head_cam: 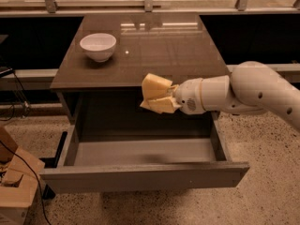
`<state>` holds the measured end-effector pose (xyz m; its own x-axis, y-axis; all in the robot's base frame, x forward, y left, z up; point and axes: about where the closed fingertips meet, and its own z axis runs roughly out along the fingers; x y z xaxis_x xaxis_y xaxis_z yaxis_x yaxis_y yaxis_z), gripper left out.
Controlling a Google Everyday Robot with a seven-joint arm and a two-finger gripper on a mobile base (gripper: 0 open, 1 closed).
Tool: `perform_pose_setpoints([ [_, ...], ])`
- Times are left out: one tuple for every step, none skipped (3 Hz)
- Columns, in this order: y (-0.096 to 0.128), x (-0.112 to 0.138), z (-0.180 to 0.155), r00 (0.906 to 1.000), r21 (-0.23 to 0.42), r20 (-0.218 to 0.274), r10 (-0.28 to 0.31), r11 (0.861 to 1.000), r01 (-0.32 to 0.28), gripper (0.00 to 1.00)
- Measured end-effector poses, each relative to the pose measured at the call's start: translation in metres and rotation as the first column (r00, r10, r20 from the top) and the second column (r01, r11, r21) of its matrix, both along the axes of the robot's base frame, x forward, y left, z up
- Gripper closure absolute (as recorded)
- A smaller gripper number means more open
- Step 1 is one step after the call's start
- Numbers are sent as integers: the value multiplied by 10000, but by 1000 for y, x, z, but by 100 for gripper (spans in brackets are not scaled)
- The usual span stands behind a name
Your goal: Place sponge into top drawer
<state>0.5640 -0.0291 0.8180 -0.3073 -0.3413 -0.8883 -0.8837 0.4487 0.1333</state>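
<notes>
**Hovering above the open drawer**

The gripper [157, 96] hangs over the back of the drawer [140, 175], level with the countertop [154, 50] edge above it. I cannot tell whether it grips anything. No sponge shows separately, so it is probably hidden there. Beneath is clear room to descend.

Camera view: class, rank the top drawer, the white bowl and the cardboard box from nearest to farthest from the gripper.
The gripper hangs at the front edge of the cabinet top.
1. Top drawer: open, directly below it.
2. White bowl: back left on the cabinet top.
3. Cardboard box: on the floor, far left.
</notes>
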Motion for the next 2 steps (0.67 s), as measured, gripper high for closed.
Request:
perform_pose_setpoints([
  [-1,-18,-43,9996,528,-260,-104,9985,118,100],
  [-2,-20,-48,9996,530,-261,-88,9985,102,100],
])
